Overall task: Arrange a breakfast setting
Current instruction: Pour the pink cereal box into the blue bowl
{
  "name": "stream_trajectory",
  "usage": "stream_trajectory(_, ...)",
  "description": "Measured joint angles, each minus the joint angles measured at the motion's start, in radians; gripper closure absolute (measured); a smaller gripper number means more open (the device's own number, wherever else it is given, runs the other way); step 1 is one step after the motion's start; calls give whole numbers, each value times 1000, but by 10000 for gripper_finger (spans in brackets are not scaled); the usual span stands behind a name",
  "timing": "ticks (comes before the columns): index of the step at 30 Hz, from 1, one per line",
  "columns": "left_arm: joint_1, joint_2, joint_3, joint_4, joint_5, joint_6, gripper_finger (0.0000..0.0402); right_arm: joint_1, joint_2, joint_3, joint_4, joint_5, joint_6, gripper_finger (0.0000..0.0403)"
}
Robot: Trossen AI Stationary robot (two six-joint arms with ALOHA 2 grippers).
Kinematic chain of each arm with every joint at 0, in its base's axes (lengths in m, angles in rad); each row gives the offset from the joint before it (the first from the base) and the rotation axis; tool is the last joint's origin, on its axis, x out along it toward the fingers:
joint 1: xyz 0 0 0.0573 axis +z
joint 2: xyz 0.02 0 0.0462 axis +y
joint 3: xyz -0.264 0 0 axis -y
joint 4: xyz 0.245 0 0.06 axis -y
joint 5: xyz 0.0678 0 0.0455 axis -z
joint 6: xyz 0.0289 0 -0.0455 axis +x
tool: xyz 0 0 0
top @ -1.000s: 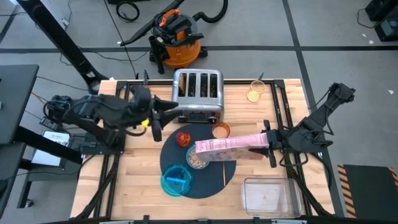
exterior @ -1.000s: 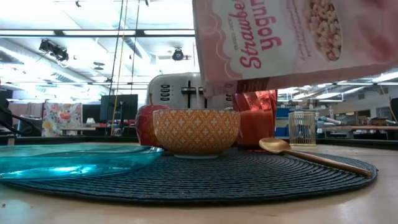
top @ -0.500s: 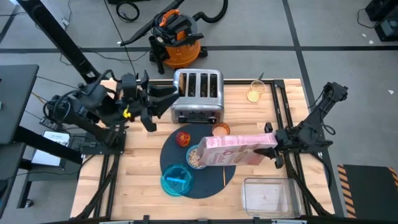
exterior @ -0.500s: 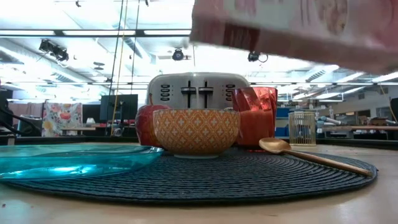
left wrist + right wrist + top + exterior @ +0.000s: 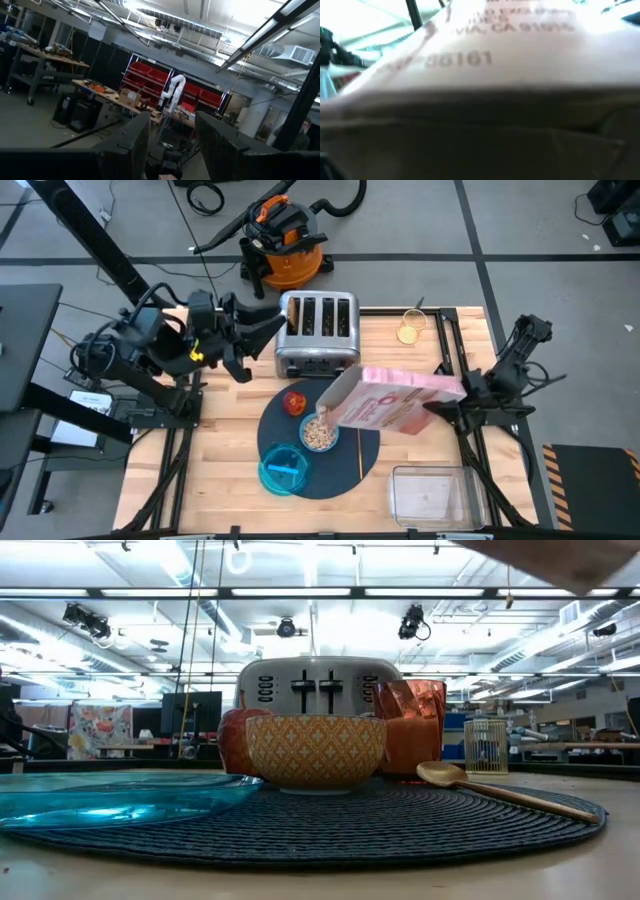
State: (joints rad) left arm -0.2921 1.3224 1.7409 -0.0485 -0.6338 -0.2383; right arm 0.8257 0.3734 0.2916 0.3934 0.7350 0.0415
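My right gripper (image 5: 443, 406) is shut on the pink-and-white cereal box (image 5: 390, 402), which slants with its open end high over the bowl (image 5: 320, 433). The bowl is orange-patterned (image 5: 315, 752) and holds cereal. It stands on the round dark mat (image 5: 345, 470) with the blue plate (image 5: 283, 470), red apple (image 5: 294, 402), gold spoon (image 5: 360, 458) and copper cup (image 5: 410, 730). Toast shows in the toaster's leftmost slot. My left gripper (image 5: 255, 332) is open and empty, raised left of the toaster (image 5: 318, 335). My right gripper holds the box by its closed end (image 5: 438, 402), the end toward the table's right, coming at it level from that side. The box itself hides the fingers in the right wrist view (image 5: 485, 75). The box is lifted clear and tilted, open end up over the bowl.
A clear plastic tub (image 5: 430, 495) sits at the near right corner. A small gold wire cup stands at the far right. The steel toaster stands at the far edge behind the mat. Bare wood lies left of the mat.
My right gripper has risen and tipped the cereal box from about level to slanting, its open end now high over the bowl; the box has almost left the low view. My left gripper has gone up and toward the far edge, along the toaster's left side.
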Motion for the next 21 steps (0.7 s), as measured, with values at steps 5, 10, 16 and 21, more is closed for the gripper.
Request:
stream_trajectory(5,22,0,0,4,-1,26,237,0,-17,0,162,-2,-123,237)
stream_trajectory(10,49,0,0,4,-2,64,237,0,-17,0,334,-35,-234,237)
stream_trajectory(16,71,0,0,-86,9,53,236,0,-17,0,570,-153,-316,237)
stream_trajectory(21,83,23,-1,-215,34,-42,205,-7,-17,0,777,-284,-359,237)
